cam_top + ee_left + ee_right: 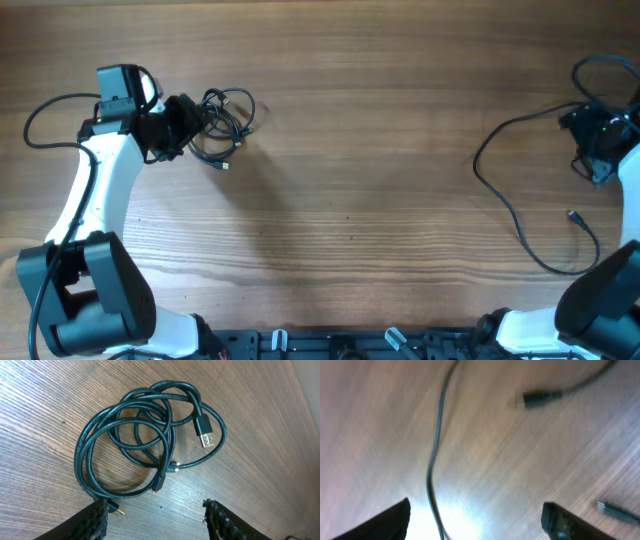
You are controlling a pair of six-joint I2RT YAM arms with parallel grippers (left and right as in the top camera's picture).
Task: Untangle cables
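Note:
A knotted bundle of thin black cables [226,122] lies at the far left of the table; in the left wrist view the cable bundle [142,442] shows overlapping loops and a USB plug [204,430]. My left gripper [178,125] [156,510] sits just beside the bundle, open, with only bare wood between its fingers; a small plug [116,509] lies by the left finger [92,522]. One loose cable [505,205] trails across the right side. My right gripper [600,145] [476,512] is open above that loose cable [434,460], which runs between the fingers, nearer the left one.
Plug ends [540,399] [615,510] lie on the wood near my right gripper, and another plug end [575,216] shows in the overhead view. The arm's own thick cable [50,112] loops at the far left. The arm bases stand along the front edge.

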